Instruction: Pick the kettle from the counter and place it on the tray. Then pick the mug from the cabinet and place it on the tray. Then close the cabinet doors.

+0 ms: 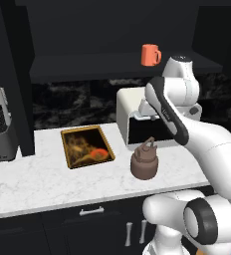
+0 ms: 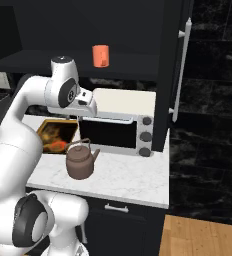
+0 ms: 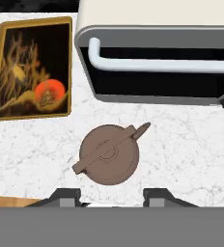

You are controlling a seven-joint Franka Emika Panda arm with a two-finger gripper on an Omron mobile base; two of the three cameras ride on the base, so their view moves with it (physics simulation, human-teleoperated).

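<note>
Kettle [image 3: 109,154] sits on the counter [image 3: 181,149] beside the bare tray [image 3: 33,67], under the spread hand [image 3: 111,195].

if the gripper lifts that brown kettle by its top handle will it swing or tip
The kettle looks rigid and squat, so it probably stands stably on the counter. Its matte surface is likely not slippery. Held by the arched loop handle, it may tilt towards the spout, which juts off one side.
</note>
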